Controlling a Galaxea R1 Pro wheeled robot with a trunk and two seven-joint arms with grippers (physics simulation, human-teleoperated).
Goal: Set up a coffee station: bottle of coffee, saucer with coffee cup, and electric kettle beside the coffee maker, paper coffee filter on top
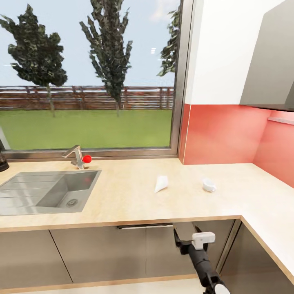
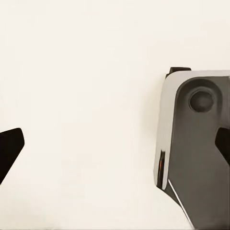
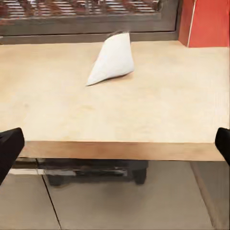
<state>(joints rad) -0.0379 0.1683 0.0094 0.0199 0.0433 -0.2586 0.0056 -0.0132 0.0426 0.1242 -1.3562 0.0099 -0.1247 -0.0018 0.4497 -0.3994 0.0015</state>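
A light tan kitchen countertop (image 1: pixel 122 204) runs beneath a wide window (image 1: pixel 87 73) looking onto grass, trees and a wooden fence. A steel sink (image 1: pixel 49 192) is set into its left end, with a faucet (image 1: pixel 75 156) bearing a red knob behind it. Near the middle lies the paper coffee filter (image 1: pixel 161 183), and well to its right stands the coffee cup (image 1: pixel 209 185), before a red backsplash (image 1: pixel 224 132). Below the counter edge, in front of grey cabinet fronts, the right gripper (image 1: pixel 184 241) points upward on its black arm.
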